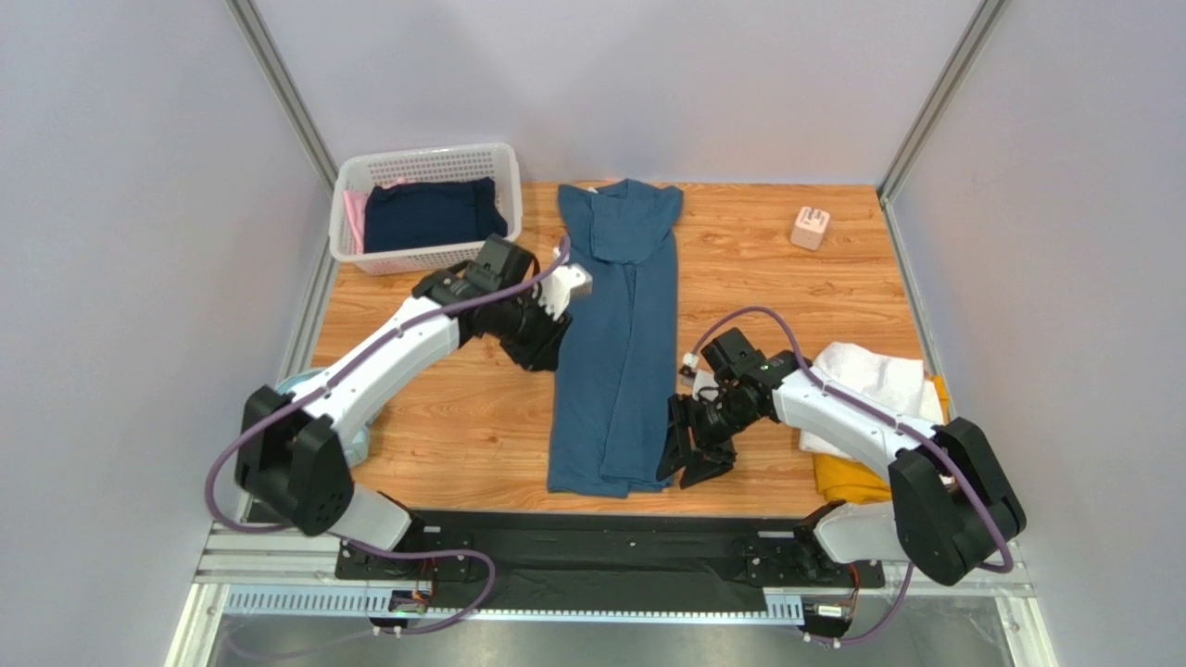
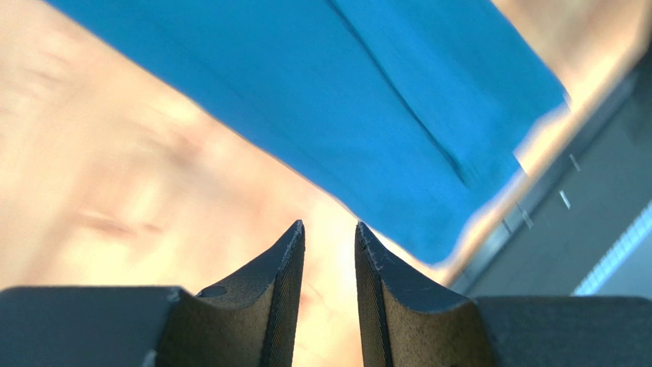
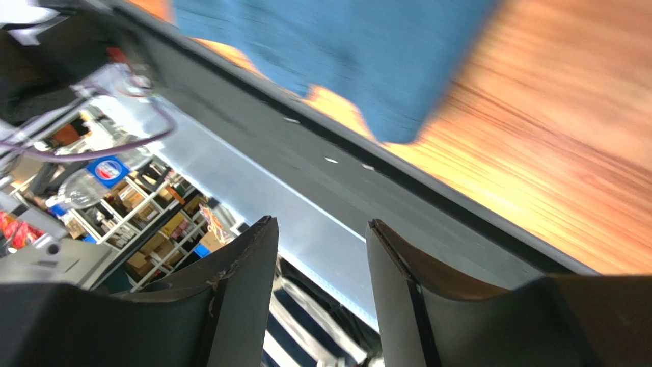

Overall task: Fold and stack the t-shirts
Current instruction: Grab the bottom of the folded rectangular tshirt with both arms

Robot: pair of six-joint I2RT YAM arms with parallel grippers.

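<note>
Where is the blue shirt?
Top view: the teal shirt lies folded lengthwise down the middle of the table, between the left gripper and right gripper, collar near the basket.

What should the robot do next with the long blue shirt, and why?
Probably the right gripper should dip to the near corner of the teal-blue cotton t-shirt and pinch it. The shirt lies folded into a long narrow strip, so it seems to need a crosswise fold, and this gripper and the left gripper are open and empty.

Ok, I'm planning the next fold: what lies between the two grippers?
The teal t-shirt, folded into a long strip, lies between the left gripper and the right gripper; the top external view shows it.
</note>
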